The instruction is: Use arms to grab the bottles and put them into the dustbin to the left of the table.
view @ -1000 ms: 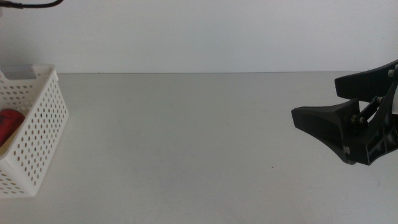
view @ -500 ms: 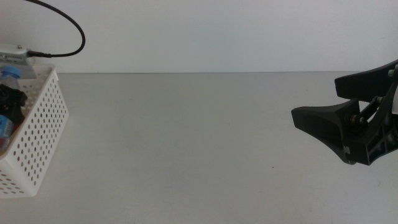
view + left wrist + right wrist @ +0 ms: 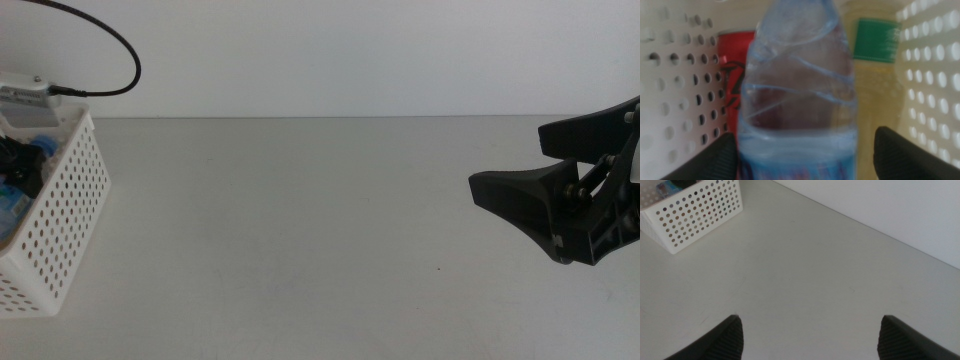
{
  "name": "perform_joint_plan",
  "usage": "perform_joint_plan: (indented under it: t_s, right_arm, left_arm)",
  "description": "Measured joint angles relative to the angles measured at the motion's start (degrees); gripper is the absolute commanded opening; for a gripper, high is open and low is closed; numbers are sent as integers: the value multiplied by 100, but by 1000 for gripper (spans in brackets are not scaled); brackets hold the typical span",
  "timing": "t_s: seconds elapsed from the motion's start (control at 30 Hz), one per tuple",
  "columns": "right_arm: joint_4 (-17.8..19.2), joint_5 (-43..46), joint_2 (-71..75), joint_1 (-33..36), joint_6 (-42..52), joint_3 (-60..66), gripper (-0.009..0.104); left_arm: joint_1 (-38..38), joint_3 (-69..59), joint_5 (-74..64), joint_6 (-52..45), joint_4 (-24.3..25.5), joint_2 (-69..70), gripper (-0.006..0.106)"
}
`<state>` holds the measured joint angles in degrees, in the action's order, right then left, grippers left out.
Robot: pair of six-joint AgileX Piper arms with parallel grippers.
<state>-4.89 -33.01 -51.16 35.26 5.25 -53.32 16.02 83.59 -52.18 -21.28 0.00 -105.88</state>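
The white perforated dustbin (image 3: 62,215) stands at the table's (image 3: 300,220) left edge. My left gripper (image 3: 14,166) reaches down inside it. In the left wrist view the clear-blue water bottle (image 3: 797,100) lies between the spread jaws of that gripper (image 3: 805,152), with a gap showing on one side. Behind it in the dustbin (image 3: 670,100) are the red soda can (image 3: 732,60) and the pale-yellow tea bottle (image 3: 877,75) with its green label. The water bottle's blue cap (image 3: 42,150) peeks over the rim. My right gripper (image 3: 510,160) hovers open and empty at the right.
A black cable (image 3: 112,40) loops above the dustbin from the left arm's white wrist camera (image 3: 25,92). The right wrist view looks across bare tabletop to the dustbin (image 3: 695,215) far off.
The left gripper came down into the dustbin with the water bottle. The bottle has dropped lower and tipped since half a second ago. The right arm has not moved.
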Motion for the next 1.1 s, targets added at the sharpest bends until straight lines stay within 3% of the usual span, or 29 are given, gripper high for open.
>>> perform_joint_plan:
  t_s: [0.43,0.9,0.97,1.1]
  right_arm:
    - [0,-6,0,0,0,0,71]
    - [0,-6,0,0,0,0,71]
    - [0,-6,0,0,0,0,71]
    - [0,-6,0,0,0,0,71]
  left_arm:
    - [-73,148,-458,139,-512,872,93]
    - [-1032,154,-318,45,-912,2597,93]
    - [-1281,103,-213,87,-825,2848,93]
    - [-2006,-533,488,868,-166,3624,93]
